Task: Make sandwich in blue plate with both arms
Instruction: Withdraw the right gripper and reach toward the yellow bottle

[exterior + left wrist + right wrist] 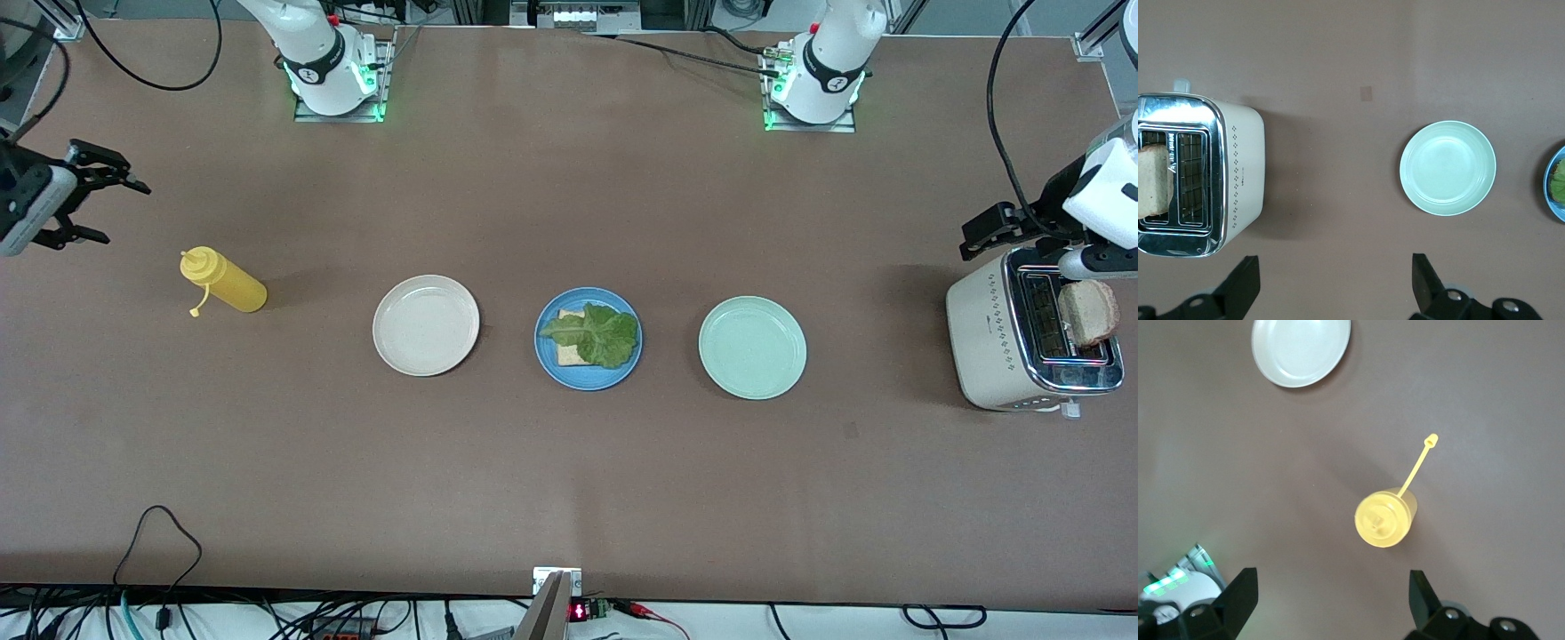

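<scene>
Left wrist view puts the left gripper [1331, 293] with its fingers spread wide and nothing between them, hanging over the table beside the toaster [1238, 177]. A bread slice [1153, 181] stands upright in one slot, its top edge proud of the chrome. In the front view the same gripper [996, 233] hovers at the left arm's end of the table, just above the toaster's edge farther from the camera, with the slice [1089, 311] a little nearer the camera than the fingertips. That is the relation the next grasp depends on, in my judgement: the slice's flat faces run along the slot, so the jaws would have to close across its thin dimension from above.

Out from there lie the mint-green plate [752, 348] and then the blue plate [589, 338], mid-table, carrying one bread slice [569, 336] with the lettuce leaf [597, 333] on it. The sandwich lacks its top slice.

The cream plate [426, 324] and the yellow squeeze bottle [223, 280] follow toward the right arm's end, where the right gripper [111, 204] waits, spread open and empty, over bare table near the bottle. The left arm is clearly the closer one to the toaster.
</scene>
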### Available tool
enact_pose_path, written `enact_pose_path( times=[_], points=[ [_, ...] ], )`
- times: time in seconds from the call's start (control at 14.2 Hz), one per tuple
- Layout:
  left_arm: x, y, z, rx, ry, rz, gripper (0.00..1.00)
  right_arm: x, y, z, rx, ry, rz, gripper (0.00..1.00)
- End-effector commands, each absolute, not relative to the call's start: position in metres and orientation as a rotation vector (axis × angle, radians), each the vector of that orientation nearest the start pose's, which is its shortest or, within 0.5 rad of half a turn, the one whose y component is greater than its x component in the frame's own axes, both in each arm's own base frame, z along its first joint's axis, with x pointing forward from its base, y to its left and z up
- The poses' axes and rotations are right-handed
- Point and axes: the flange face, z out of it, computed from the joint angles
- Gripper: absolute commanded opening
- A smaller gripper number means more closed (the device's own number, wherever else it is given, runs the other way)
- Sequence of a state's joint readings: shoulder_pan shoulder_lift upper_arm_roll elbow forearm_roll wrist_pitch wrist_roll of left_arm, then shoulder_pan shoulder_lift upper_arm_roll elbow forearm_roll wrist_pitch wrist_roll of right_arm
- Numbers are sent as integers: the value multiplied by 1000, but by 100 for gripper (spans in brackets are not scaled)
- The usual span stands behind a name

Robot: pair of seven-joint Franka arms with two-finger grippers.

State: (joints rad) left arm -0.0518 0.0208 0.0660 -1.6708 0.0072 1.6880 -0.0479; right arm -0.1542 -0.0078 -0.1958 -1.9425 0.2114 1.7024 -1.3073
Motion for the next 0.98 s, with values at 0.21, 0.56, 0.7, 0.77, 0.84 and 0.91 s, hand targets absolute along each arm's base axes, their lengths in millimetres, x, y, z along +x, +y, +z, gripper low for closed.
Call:
enact_pose_path(
  times=[0.21, 0.56, 0.7, 0.77, 0.84, 0.91],
  points=[
    [562, 5, 583, -3135, -76, 36, 100, 487, -260, 366, -2157, -1484, -329, 100],
    [562, 4, 585, -3136, -79, 29, 100, 484, -281, 302, -1977, -1585, -508, 100],
    [563, 3, 585, -3141, -85, 22, 100, 482, -289, 277, -1934, -1586, -583, 100],
    [563, 3, 583, -3142, -87, 24, 100, 481, -290, 262, -1892, -1588, -620, 100],
    [564, 3, 582, -3145, -85, 27, 100, 482, -291, 250, -1847, -1583, -662, 100],
    [565, 3, 582, -3145, -88, 22, 100, 482, -296, 235, -1812, -1569, -705, 100]
  ],
)
